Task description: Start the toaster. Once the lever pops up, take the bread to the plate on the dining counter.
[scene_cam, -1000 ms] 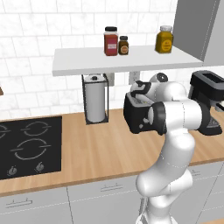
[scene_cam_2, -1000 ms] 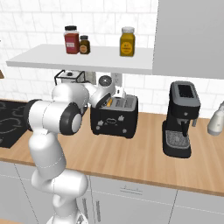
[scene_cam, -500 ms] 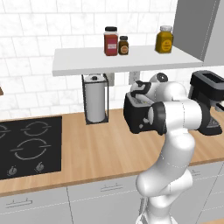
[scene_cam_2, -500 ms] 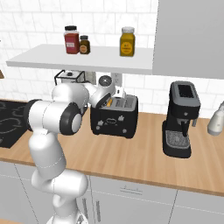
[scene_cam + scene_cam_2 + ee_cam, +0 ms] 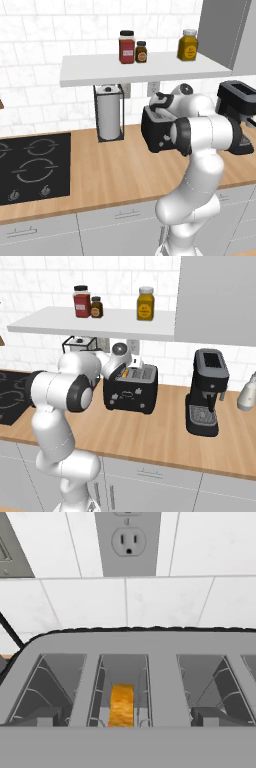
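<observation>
Black boxy toaster [image 5: 130, 388] with long top slots sat on the light-wood worktop [image 5: 165, 438], centre of the right base view, right of centre in the left base view [image 5: 157, 131]. White arm's two-finger gripper [image 5: 131, 365] was above the toaster's top, near its back edge; in the left base view it was at the toaster's upper rim [image 5: 161, 102]. Fingertips were visible at the lower left and lower right of the hand view, and the claw read as spread fully apart, nothing between the jaws. Hand view looked down into the slots [image 5: 125, 692]: tan slice of bread [image 5: 121, 706] sat low inside the second slot from the left, edge-on. White tiled wall with a grey outlet [image 5: 128, 542] was behind the toaster, top centre of that frame. Tall black coffee machine [image 5: 207, 391] stood right of the toaster, apart from it.
</observation>
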Controlling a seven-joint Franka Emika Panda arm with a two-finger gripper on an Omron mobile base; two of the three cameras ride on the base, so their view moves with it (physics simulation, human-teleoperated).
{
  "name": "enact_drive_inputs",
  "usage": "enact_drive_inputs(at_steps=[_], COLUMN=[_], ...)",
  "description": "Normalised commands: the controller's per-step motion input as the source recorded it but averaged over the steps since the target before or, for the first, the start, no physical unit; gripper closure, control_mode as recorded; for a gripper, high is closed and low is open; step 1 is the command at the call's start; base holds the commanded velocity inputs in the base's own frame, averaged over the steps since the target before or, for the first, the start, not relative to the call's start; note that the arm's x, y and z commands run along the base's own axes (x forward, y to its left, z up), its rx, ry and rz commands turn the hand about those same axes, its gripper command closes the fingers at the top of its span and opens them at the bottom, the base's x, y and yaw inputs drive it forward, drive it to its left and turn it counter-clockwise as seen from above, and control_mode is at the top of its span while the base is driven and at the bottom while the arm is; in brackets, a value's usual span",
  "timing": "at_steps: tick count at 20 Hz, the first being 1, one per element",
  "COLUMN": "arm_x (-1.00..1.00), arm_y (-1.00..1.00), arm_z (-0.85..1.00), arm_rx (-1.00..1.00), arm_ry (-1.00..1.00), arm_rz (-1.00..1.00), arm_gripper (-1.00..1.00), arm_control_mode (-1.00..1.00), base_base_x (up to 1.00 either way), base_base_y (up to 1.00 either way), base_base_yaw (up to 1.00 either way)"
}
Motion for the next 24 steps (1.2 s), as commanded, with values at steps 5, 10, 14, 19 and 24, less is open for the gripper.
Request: enact_drive_inputs(at_steps=[5, 10, 14, 19, 24], arm_x=[-0.14, -0.01, 0.00, 0.00, 0.00], arm_y=[0.00, 0.00, 0.00, 0.00, 0.04], arm_z=[0.00, 0.02, 0.22, 0.24, 0.10], arm_rx=[0.00, 0.00, 0.00, 0.00, 0.00], arm_ry=[-0.03, 0.00, 0.00, 0.00, 0.00], arm_rz=[0.00, 0.00, 0.00, 0.00, 0.00], arm_gripper=[-1.00, -1.00, -1.00, -1.00, -1.00], arm_control_mode=[-1.00, -1.00, -1.00, -1.00, -1.00], base_base_x=[0.00, 0.00, 0.00, 0.00, 0.00], base_base_y=[0.00, 0.00, 0.00, 0.00, 0.00], base_base_yaw=[0.00, 0.00, 0.00, 0.00, 0.00])
